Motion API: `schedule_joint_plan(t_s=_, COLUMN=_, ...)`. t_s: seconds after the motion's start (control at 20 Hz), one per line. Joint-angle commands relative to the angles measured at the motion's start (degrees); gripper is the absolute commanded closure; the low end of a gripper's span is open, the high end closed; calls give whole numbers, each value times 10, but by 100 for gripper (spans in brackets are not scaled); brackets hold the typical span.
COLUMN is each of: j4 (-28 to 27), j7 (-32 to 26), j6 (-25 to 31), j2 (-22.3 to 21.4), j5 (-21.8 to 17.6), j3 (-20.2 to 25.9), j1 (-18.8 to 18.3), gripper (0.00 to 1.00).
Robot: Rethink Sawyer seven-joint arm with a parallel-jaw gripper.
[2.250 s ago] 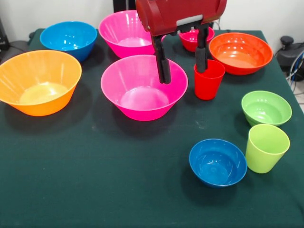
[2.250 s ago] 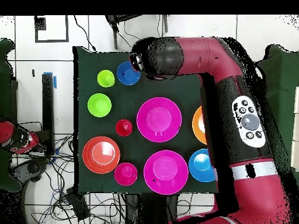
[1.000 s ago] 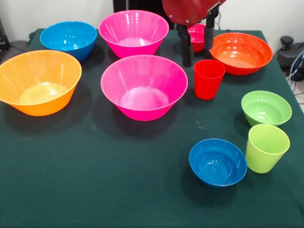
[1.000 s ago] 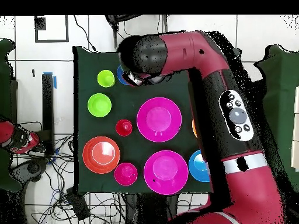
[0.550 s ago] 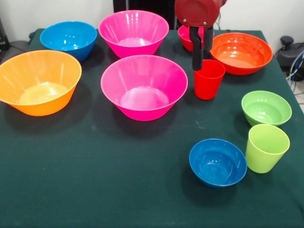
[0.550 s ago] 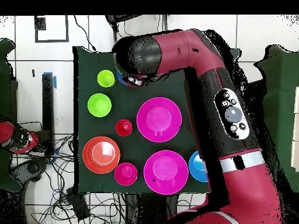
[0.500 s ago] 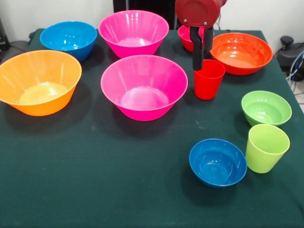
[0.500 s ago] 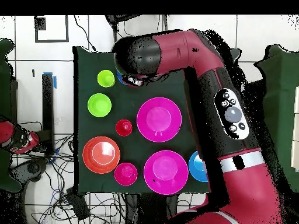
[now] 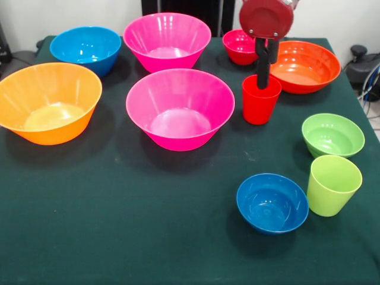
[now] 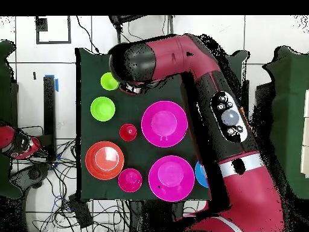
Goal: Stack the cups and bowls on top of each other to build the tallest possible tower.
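The red cup stands upright near the table's middle, right of the nearer pink bowl; it also shows in the overhead view. My gripper hangs high above the table near the small blue bowl, open and empty, with one dark finger only lining up with the cup's mouth in the front view. The wide red-orange bowl and the small red bowl sit just behind. The lime-green cup, small green bowl and small blue bowl stand at the near right. Nothing is stacked.
A second pink bowl, a mid-sized blue bowl and a yellow-orange bowl fill the left and back. In the overhead view the arm hides the small blue bowl. Cables and gear lie beyond the table's right edge.
My gripper has moved right in the front view, from beside the small red bowl to where one finger lines up with the red cup's mouth, high above it. No cup or bowl has moved.
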Motion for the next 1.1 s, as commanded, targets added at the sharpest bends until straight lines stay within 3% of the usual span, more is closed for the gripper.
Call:
schedule_joint_plan(t_s=0.05, j4=66, j7=-117, j6=-5, j2=19, j5=-64, j3=-20, j1=16, gripper=0)
schedule_joint_plan(t_s=1.1, j4=100, j7=-135, j6=-28, j2=25, j5=-97, j3=-8, j1=-10, gripper=0)
